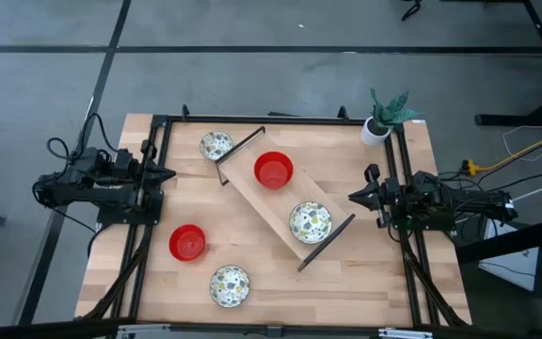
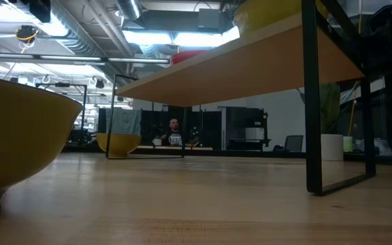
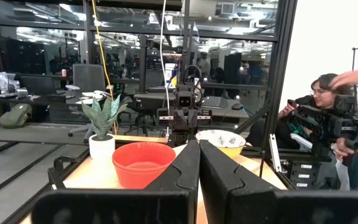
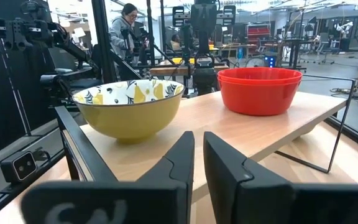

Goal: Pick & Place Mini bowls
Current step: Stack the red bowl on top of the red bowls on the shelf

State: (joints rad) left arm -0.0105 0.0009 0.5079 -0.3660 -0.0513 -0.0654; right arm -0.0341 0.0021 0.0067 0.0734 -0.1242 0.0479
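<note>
High view has both my arms pulled back to opposite edges of the desk [image 1: 346, 282], neither one over a bowl. My left claw [image 1: 165, 174] sits at the left edge with its fingers pressed together and nothing between them; my right claw [image 1: 356, 196] sits at the right edge, its fingers [image 4: 179, 158] parted by only a thin slit and holding nothing. A raised wooden shelf [image 1: 252, 193] on a black wire frame runs slantwise across the middle of the desk. On it stand a red bowl [image 1: 274, 169] toward its far-left end and a speckled bowl [image 1: 310, 222], white inside and yellow outside, toward its near-right end, close to my right claw. Three more bowls rest straight on the desk: a second speckled bowl [image 1: 216, 145] near the far edge just beside the shelf's far leg, a second red bowl [image 1: 187, 242] toward the near-left part, and a third speckled bowl [image 1: 230, 285] by the near edge. A white pot with a green plant [image 1: 381, 122] stands at the far-right corner. Beyond the desk, a seated person [image 3: 319, 112] shows in my left wrist view and a standing person [image 4: 126, 31] in my right wrist view.
</note>
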